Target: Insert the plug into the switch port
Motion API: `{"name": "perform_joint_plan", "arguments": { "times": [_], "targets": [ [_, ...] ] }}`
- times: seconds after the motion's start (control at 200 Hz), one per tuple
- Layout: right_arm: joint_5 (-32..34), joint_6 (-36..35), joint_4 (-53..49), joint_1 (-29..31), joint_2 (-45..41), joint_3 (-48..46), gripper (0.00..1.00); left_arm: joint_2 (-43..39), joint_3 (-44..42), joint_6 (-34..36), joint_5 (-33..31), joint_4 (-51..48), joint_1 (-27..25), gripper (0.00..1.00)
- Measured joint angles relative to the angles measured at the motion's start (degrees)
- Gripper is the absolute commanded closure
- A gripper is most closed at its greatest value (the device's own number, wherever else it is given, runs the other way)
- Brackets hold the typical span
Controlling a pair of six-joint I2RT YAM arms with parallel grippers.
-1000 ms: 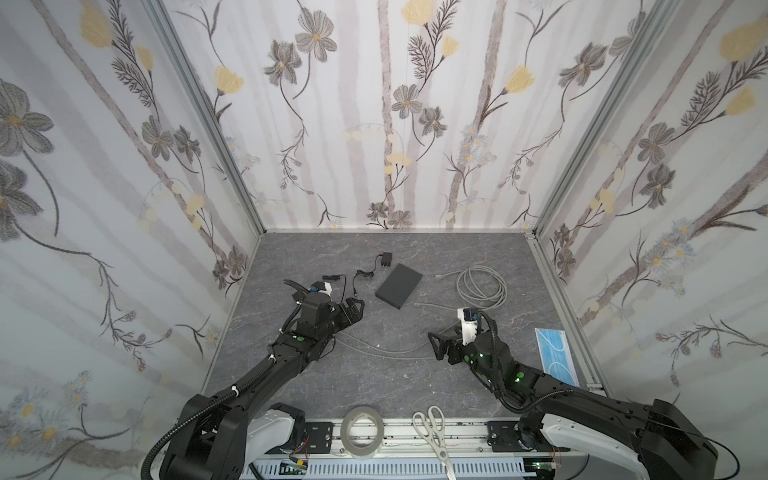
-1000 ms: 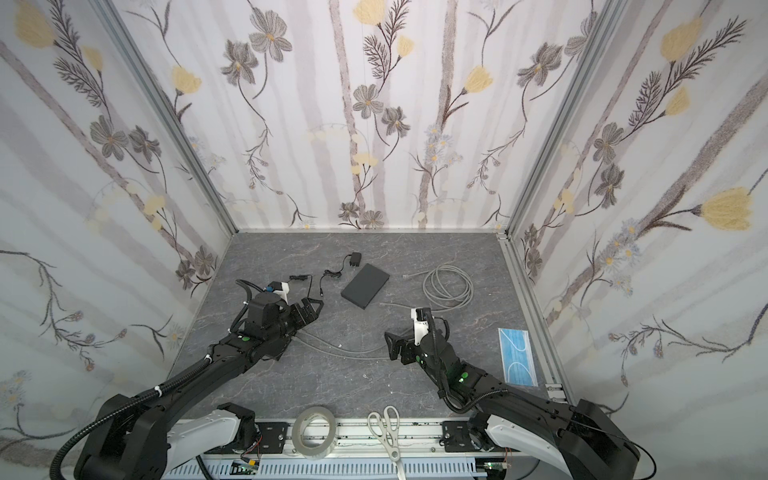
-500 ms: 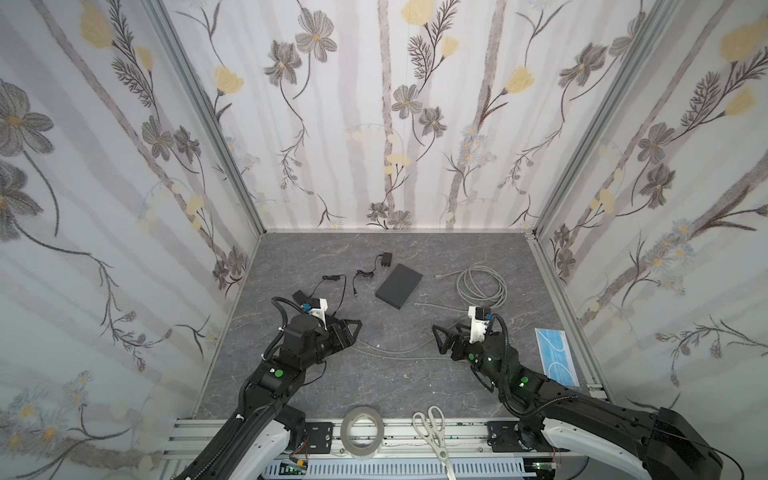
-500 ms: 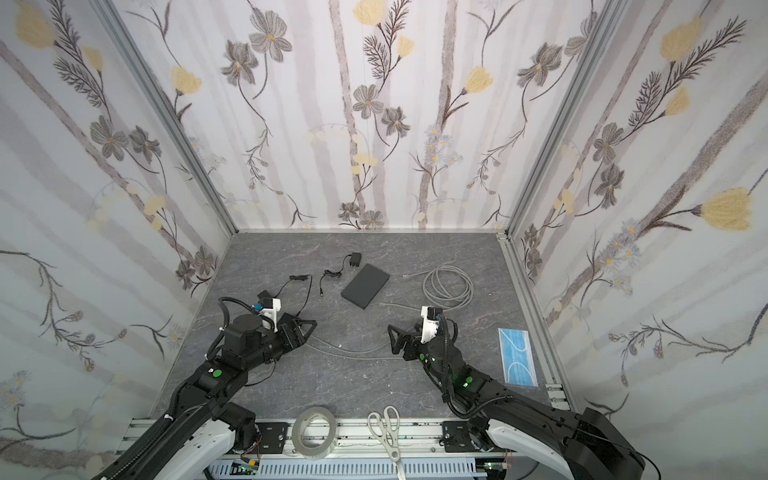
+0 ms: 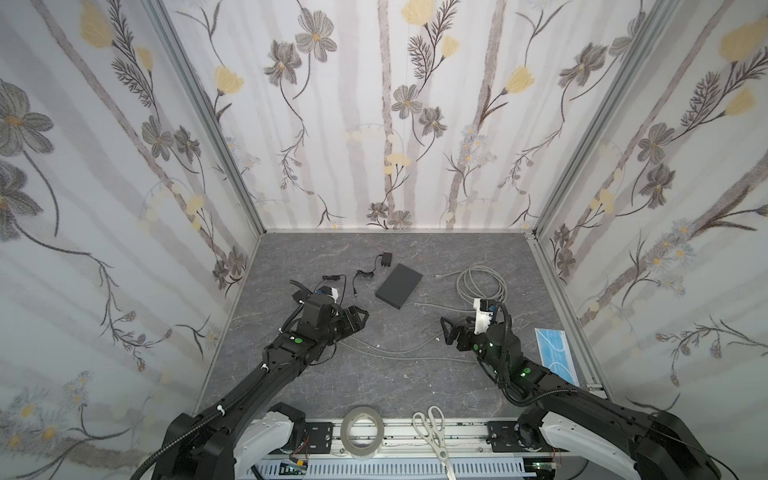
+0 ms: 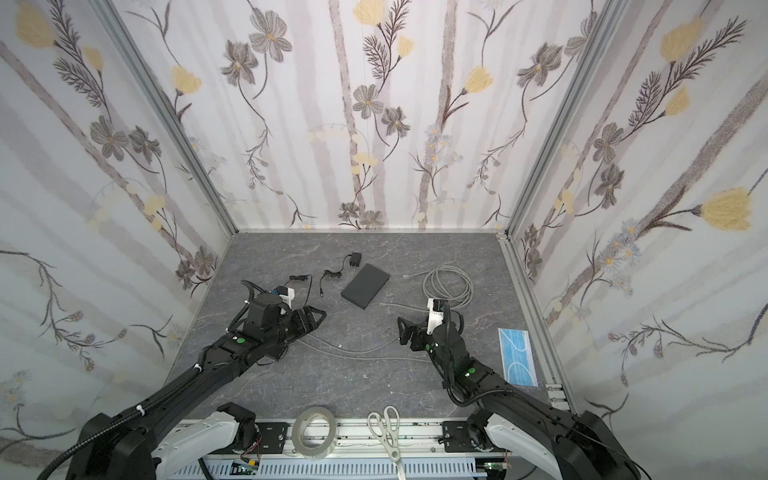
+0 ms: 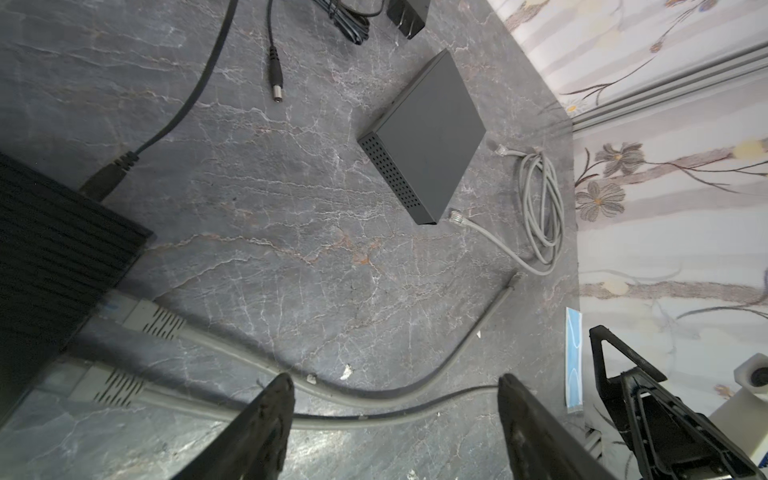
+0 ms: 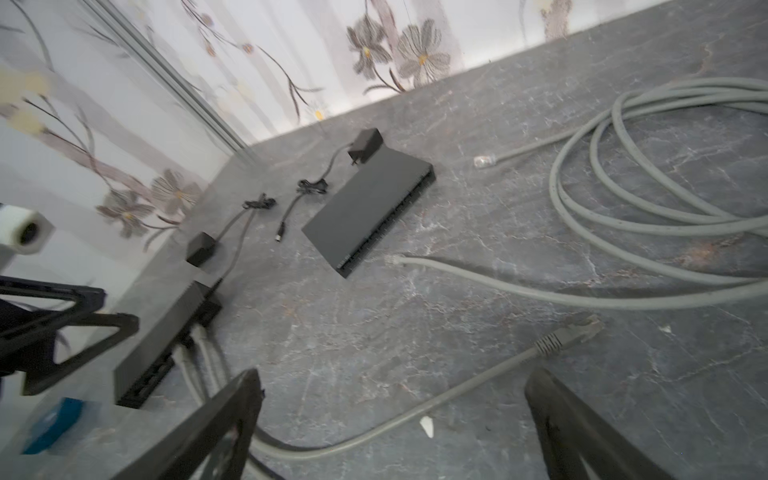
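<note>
A flat dark switch (image 5: pixel 398 286) (image 6: pixel 365 286) lies mid-table towards the back. A loose grey plug (image 7: pixel 457 216) rests at its corner. A second black switch (image 8: pixel 166 345) (image 7: pixel 54 257) with two grey cables plugged in sits under my left arm. One of those cables ends in a free grey plug (image 8: pixel 575 328) (image 7: pixel 515 277) on the table. My left gripper (image 5: pixel 358 318) (image 7: pixel 395 380) is open and empty above the two cables. My right gripper (image 5: pixel 446 330) (image 8: pixel 395 378) is open and empty, and the free plug's cable runs on the table between its fingers.
A coil of grey cable (image 5: pixel 484 282) lies at the back right. A black power adapter (image 5: pixel 386 259) and its barrel plug (image 7: pixel 275 89) lie behind the switches. A blue face mask (image 5: pixel 555 353) is at the right edge. Tape roll (image 5: pixel 361 432) and scissors (image 5: pixel 434 432) rest on the front rail.
My left gripper drew back towards the front, then came forward again, and its jaws narrowed a little. My right gripper drifted slightly back and to the right.
</note>
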Motion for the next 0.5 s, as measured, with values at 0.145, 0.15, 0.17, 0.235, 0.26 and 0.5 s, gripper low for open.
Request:
{"name": "perform_joint_plan", "arguments": {
  "times": [0.145,0.15,0.17,0.235,0.26,0.5],
  "targets": [
    [-1.01,-5.46,2.29,-0.39,8.26,2.97,0.0,8.37,4.09,-0.37,-2.82,2.78,0.0,0.17],
    [-1.03,-5.53,2.4,-0.39,8.44,2.99,0.0,8.81,4.42,-0.42,-2.91,2.78,0.02,0.17],
    [-0.96,-6.14,2.95,-0.44,9.27,3.1,0.0,10.08,5.46,-0.55,-2.93,2.73,0.07,0.17],
    [-0.98,-7.39,3.45,-0.48,11.52,3.17,0.0,14.36,10.08,-0.5,-2.73,1.27,0.28,0.17],
    [-1.33,-7.8,3.23,-0.46,12.09,3.17,0.0,16.17,12.31,-0.39,-2.43,0.5,0.35,0.18],
    [-6.21,-8.17,4.2,0.28,13.38,3.19,0.0,28.06,27.45,5.9,-0.55,-15.28,0.63,0.24]
  ]
}}
